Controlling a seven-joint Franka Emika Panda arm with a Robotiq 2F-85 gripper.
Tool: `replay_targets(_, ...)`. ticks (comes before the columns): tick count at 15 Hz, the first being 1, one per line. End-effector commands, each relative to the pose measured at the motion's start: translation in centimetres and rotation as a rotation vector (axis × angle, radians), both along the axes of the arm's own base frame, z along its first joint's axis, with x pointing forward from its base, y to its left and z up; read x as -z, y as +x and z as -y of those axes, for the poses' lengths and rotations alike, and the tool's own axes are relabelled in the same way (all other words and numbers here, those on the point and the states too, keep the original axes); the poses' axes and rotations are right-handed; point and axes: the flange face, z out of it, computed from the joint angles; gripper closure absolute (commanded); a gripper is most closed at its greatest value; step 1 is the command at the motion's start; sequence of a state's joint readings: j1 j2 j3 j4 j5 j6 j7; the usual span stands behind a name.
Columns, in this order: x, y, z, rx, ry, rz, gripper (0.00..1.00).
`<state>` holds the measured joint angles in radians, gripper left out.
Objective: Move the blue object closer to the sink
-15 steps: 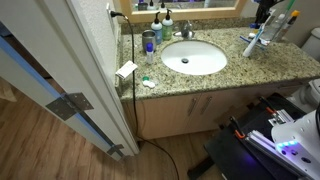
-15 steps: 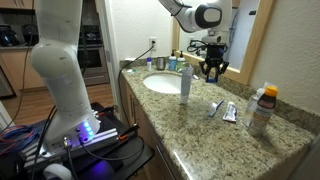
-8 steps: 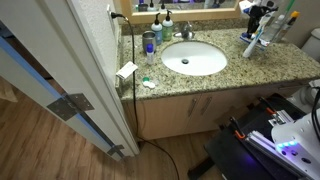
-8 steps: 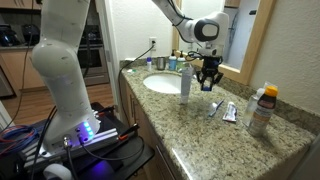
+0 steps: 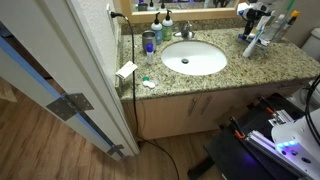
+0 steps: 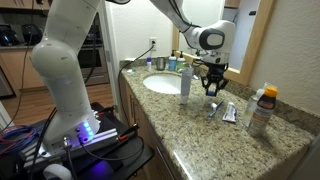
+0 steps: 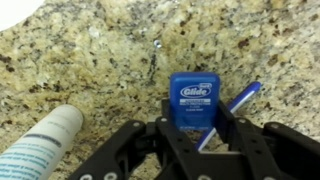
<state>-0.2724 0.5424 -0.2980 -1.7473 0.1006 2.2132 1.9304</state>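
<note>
1. Because the task wants it nearer the sink [image 5: 205,64], the end effector [image 7: 195,120] is clenched on the blue object [image 7: 195,98], a floss box.
2. It hangs close over the table [image 7: 90,60], right of the basin, beside a blue-and-white stick [image 7: 238,102].

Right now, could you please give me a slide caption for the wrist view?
Gripper framing a blue Glide floss box over a speckled granite counter, blue-and-white stick and white tube alongside.

Speckled beige counter [image 7: 90,50], blue floss box [image 7: 194,100], perhaps blue-white stick [image 7: 243,97].
</note>
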Motion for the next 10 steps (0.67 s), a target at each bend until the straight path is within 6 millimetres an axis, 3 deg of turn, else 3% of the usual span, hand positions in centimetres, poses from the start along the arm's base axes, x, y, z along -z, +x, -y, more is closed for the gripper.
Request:
replay_targets(1, 1.0, 1.2, 2.1, 0.059, -0.011, 0.017, 0.81)
replay_targets(2, 0.4, 0.3, 1.2, 0.028, -0.011, 0.002, 0.81)
replay_targets(3, 0.6, 0.4, 1.5, 0.031, -0.014, 0.0, 0.56)
replay_targets(5, 0.7, 0.4, 1.4, 0.03, -0.013, -0.002, 0.56)
replay_targets(6, 1.1, 0.7, 1.3, 0.029, -0.01, -0.013, 0.81)
replay_targets(10, 3.8, 1.0, 1.5, 0.066, 0.024, -0.007, 0.81)
